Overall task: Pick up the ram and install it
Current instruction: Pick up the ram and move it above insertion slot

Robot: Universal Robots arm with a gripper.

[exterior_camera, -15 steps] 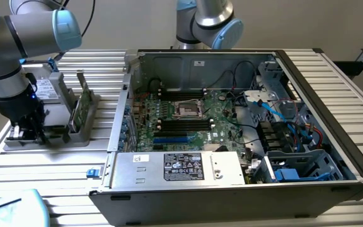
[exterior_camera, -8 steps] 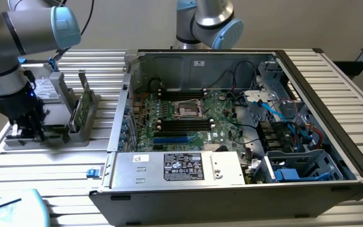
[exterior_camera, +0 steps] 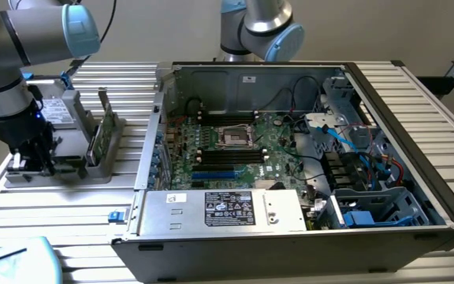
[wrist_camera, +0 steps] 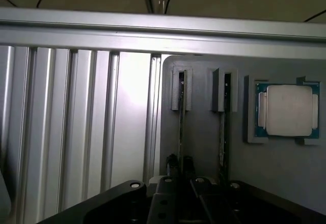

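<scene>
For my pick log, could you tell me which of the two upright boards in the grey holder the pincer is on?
The ram farther from the processor; the pincer closes on its edge, while the other board stands free.

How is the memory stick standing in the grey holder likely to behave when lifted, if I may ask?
The memory stick is a thin board, so probably stiff and light. Standing on edge in a narrow slot of the holder, it may bind if pulled crooked. Once free, it would tip over easily.

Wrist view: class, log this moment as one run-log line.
gripper: shut on ram | ram: standing in gray holder slot | processor: same holder
</scene>
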